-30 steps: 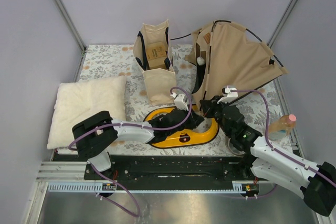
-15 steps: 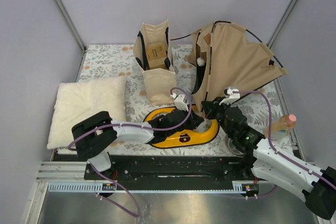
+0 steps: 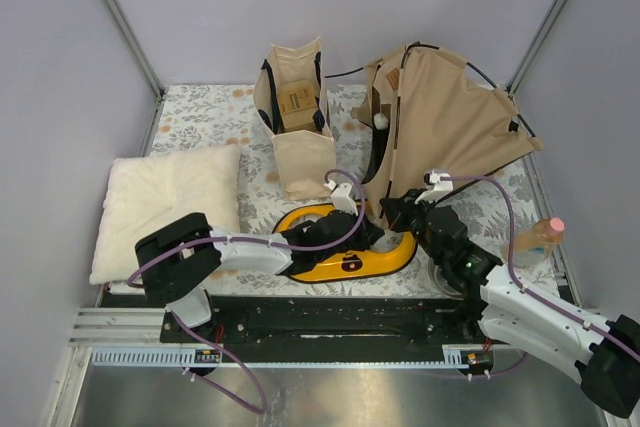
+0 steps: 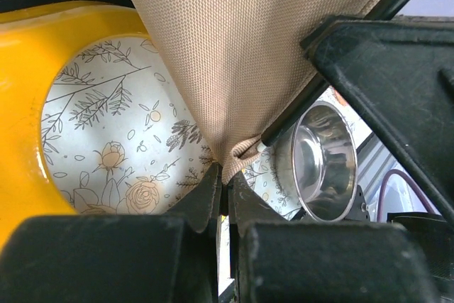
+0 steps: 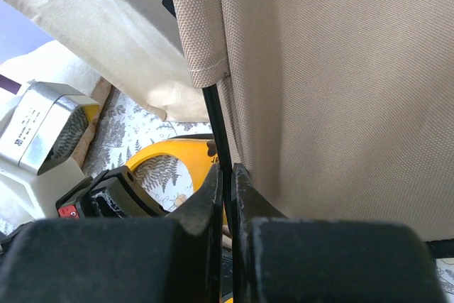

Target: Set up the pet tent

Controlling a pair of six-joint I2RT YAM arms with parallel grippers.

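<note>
The tan canvas pet tent (image 3: pixel 440 122) stands half raised at the back right, with thin black poles arching over its top and a brown label near its peak. My left gripper (image 3: pixel 368 228) is shut on a corner loop of the tent (image 4: pixel 237 150), just above the yellow ring. My right gripper (image 3: pixel 392 204) is shut on a black tent pole (image 5: pixel 219 133) at the tent's lower edge, right beside the left gripper. The tent canvas (image 5: pixel 340 83) fills the right wrist view.
A yellow ring-shaped tray (image 3: pixel 345 260) lies under both grippers. A beige tote bag (image 3: pixel 296 112) stands at the back centre. A cream pillow (image 3: pixel 165 202) lies at the left. A steel bowl (image 4: pixel 323 161) and a pink-capped bottle (image 3: pixel 538 237) sit at the right.
The tent's right side has sunk and drawn in a little, its pole arching lower. My right gripper has barely moved. The left gripper has hardly moved.
</note>
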